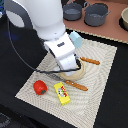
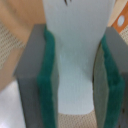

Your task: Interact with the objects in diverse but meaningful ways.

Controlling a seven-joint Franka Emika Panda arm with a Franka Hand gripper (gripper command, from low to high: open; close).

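Observation:
In the wrist view a white fish with a small dark mark near one end fills the gap between my gripper's green pads, and both pads press on its sides. The exterior view shows the gripper low over the tan plate, the arm hiding the fish there. On the woven mat lie a red tomato and a yellow box with red marks, both toward the exterior view's left and front. A light-blue carton stands just behind the arm.
Orange-handled cutlery pieces lie beside the plate, one behind it and one in front. Two grey pots stand at the back on a wooden surface. A bowl sits at the exterior view's right edge. Black cloth surrounds the mat.

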